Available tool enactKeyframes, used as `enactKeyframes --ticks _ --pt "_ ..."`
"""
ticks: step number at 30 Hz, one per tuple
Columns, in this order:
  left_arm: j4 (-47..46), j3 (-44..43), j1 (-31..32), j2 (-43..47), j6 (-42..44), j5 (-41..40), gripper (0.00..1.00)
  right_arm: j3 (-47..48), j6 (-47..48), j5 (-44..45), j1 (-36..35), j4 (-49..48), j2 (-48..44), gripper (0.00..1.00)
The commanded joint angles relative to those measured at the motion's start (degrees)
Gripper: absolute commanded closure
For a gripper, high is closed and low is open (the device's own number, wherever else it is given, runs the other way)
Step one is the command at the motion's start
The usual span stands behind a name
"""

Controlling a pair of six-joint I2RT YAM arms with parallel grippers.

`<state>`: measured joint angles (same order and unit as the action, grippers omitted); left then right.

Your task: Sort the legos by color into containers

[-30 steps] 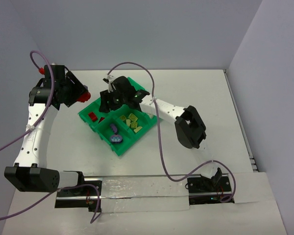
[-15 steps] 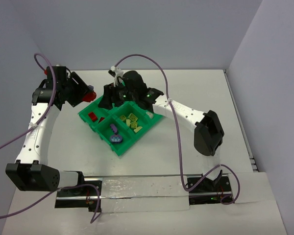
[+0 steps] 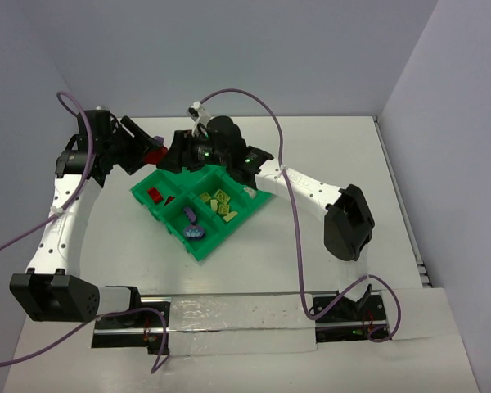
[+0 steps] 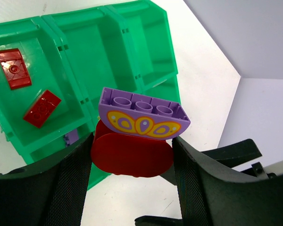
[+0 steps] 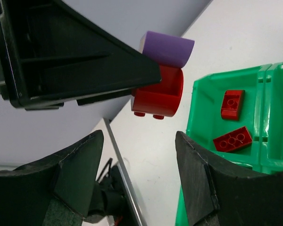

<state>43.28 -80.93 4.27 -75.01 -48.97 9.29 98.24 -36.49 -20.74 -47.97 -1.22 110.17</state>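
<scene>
Grip check: I am clenching the left end effector (image 4: pixel 132 147) on a red brick (image 4: pixel 132 160) with a purple brick (image 4: pixel 142 115) stuck on top, holding both above the counter (image 4: pixel 205 80) just beside the green tray (image 4: pixel 148 44). The right end effector (image 5: pixel 139 141) is standing released, empty, facing them.

Stacked legos (image 4: pixel 140 115) in left claw (image 4: pixel 132 162), beside tray's (image 4: pixel 92 52) left corner, right claw (image 5: pixel 139 143) opposite
</scene>
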Motion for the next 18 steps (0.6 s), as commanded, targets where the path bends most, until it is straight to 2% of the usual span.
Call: enactKeyframes --ticks 1,12,18 --pt "-2.59 -0.55 -0.49 1.8 -0.35 1.43 0.55 2.79 -4.87 2.18 0.42 -3.91 0.51 0.3" --pt "-2.14 -0.11 -0.67 2.67 -0.07 1.69 0.55 7.74 -6.65 2.62 0.59 -3.44 4.86 0.3" --pt "-2.32 0.06 -0.62 2.72 0.06 1.86 0.55 8.79 -7.63 1.95 0.63 -5.02 6.4 0.38"
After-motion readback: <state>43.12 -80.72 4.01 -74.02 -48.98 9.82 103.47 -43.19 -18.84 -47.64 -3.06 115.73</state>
